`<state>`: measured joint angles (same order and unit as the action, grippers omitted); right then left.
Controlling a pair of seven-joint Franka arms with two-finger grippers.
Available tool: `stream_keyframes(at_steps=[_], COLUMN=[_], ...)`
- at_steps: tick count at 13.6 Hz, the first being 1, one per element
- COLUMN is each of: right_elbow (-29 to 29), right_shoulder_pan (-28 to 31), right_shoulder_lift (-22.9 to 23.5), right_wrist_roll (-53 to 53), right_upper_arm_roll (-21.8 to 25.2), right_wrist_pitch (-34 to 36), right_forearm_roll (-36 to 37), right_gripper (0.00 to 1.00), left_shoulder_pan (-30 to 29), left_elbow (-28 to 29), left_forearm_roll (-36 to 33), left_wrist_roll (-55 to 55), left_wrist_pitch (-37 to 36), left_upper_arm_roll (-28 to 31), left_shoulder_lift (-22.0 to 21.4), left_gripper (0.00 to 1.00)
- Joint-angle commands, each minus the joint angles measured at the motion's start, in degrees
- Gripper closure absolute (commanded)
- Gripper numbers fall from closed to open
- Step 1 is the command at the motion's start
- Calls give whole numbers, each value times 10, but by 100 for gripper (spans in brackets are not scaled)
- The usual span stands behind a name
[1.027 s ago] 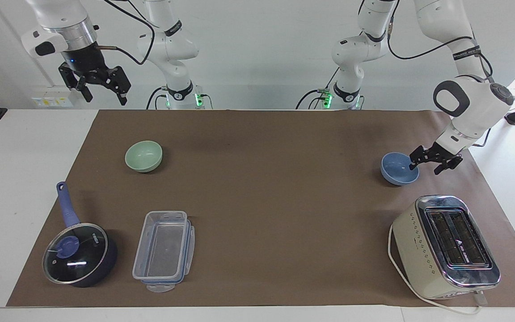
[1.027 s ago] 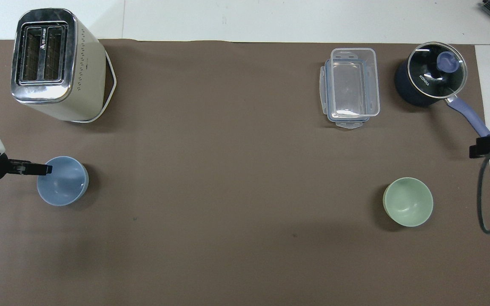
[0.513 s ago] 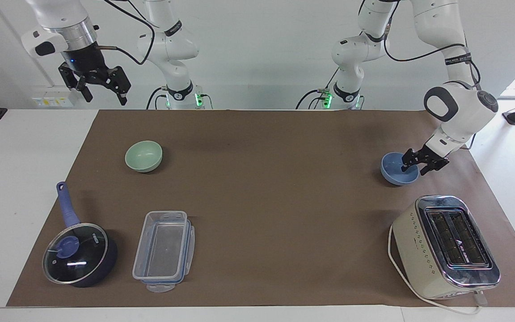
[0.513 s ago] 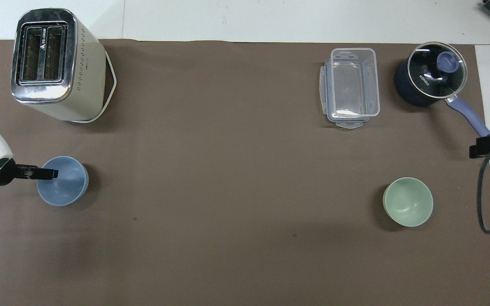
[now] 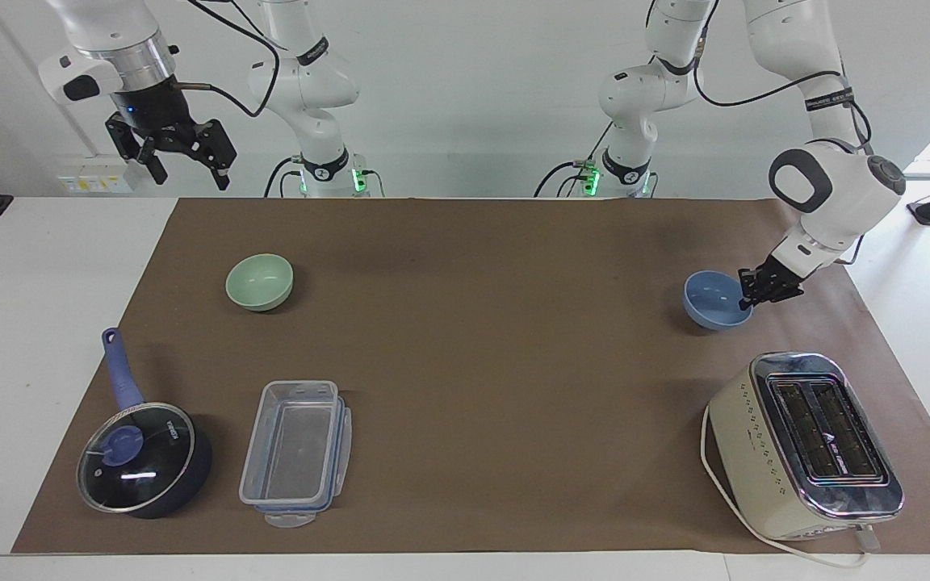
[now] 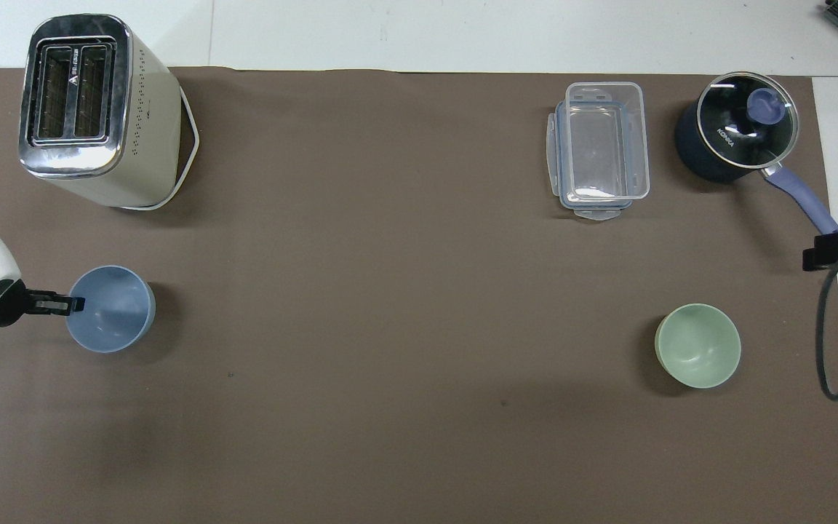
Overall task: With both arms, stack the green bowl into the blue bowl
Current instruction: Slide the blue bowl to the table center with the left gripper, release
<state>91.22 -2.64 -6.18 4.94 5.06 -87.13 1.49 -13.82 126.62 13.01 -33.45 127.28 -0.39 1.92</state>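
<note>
The blue bowl [image 5: 714,300] sits on the brown mat toward the left arm's end of the table; it also shows in the overhead view [image 6: 113,308]. My left gripper [image 5: 749,295] [image 6: 74,304] is shut on the bowl's rim, on the side toward the table's end. The green bowl [image 5: 259,282] [image 6: 697,345] stands alone, upright, toward the right arm's end. My right gripper [image 5: 182,161] is open and empty, and waits high over the table's edge near its base, well clear of the green bowl.
A cream toaster [image 5: 804,444] [image 6: 92,109] stands farther from the robots than the blue bowl. A clear plastic container [image 5: 297,440] [image 6: 599,149] and a dark blue lidded saucepan [image 5: 142,460] [image 6: 735,135] lie farther out than the green bowl.
My left gripper came down over the blue bowl's rim and its fingers closed on it. The bowl shifted slightly toward the table's middle. The right arm has not moved.
</note>
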Motion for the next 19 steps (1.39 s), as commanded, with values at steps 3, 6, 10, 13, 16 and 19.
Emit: stream_keyframes(at_steps=[3, 6, 10, 13, 16, 19], right_elbow=[1, 1, 1, 1, 1, 1], right_shoulder_pan=[4, 4, 4, 4, 4, 4], right_shoulder_lift=[-7, -7, -7, -7, -7, -7], right_wrist_roll=[-12, -12, -12, -12, -12, -12], right_upper_arm_roll=[-4, -4, -4, -4, -4, -4], right_wrist_pitch=[10, 9, 9, 9, 10, 9], right_forearm_roll=[3, 3, 3, 3, 3, 3], right_gripper=[0, 0, 0, 0, 0, 0], left_shoulder_pan=[47, 120, 250, 349, 433, 491], left_elbow=[-34, -31, -30, -26, -21, -13], left_forearm_roll=[11, 11, 9, 9, 10, 10], left_wrist_roll=[-2, 66, 223, 349, 448, 509], left_wrist_pitch=[-94, -106, -79, -8, 60, 103], left_upper_arm_roll=[-6, -6, -7, -7, -7, -7], left_shoulder_lift=[-59, -62, -55, -21, 9, 26], left_gripper=[100, 100, 100, 100, 100, 100])
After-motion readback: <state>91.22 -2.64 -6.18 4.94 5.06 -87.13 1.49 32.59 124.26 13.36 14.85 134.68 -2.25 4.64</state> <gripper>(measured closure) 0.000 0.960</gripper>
